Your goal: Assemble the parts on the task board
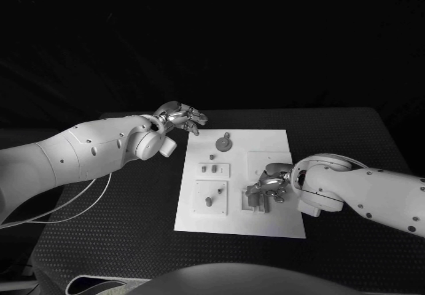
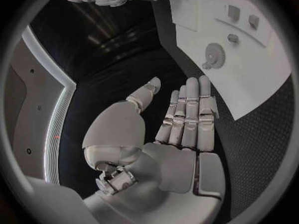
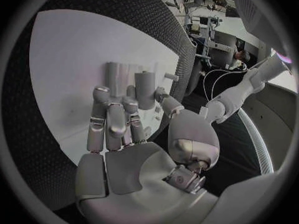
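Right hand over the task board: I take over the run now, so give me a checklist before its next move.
1. Right hand over the task board: ok.
2. Its fingers at the upright grey parts: ok.
3. Firm hold on a part: cannot tell.
4. Left hand off the board's far left corner, holding nothing: ok.
5. Gear-shaped part lying free on the board: ok.
6. Small pegs standing in their plate: ok.
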